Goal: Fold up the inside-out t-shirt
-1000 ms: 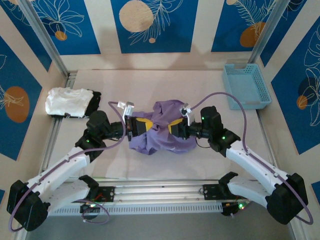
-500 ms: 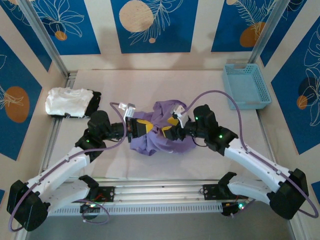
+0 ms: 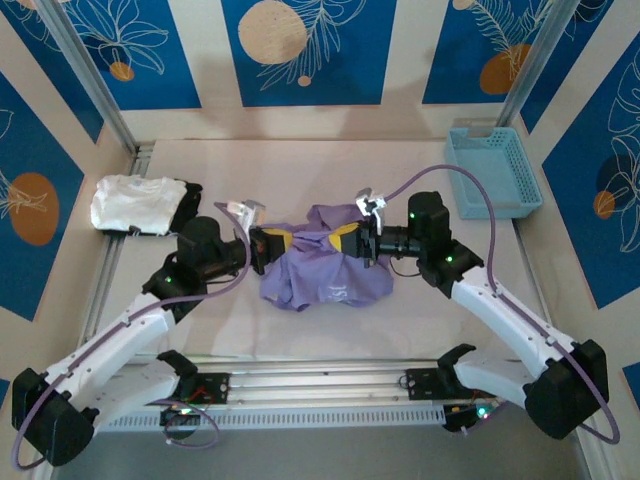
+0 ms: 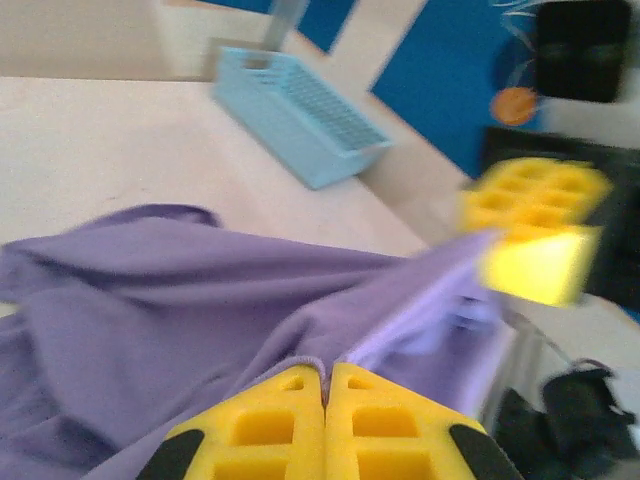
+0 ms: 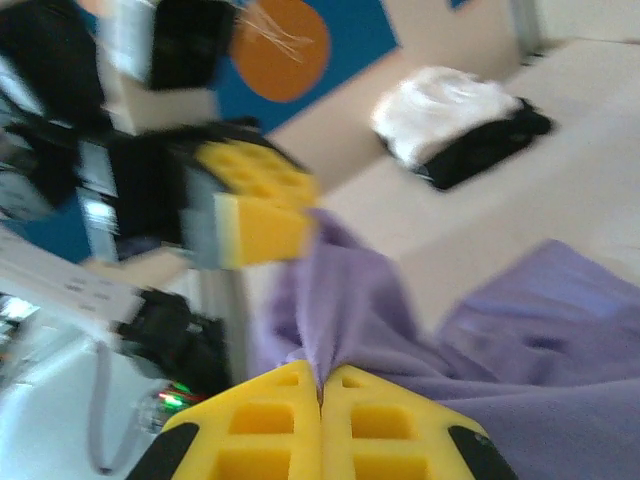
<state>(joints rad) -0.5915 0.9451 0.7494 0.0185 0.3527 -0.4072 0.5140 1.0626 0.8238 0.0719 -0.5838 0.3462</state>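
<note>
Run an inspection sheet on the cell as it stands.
Surface: beige table, nothing spilled.
Job's things: lavender t-shirt bunched at mid-table, its upper part pinched between the two grippers.
Clutter: folded white garment and folded black garment touching at the left edge; light blue basket at far right, empty.
Grippers: left gripper shut on the t-shirt; right gripper shut on the t-shirt; they face each other.
Cables: a purple cable loops up behind each gripper.
Surroundings: blue leaf-print wall panels, metal posts.
</note>
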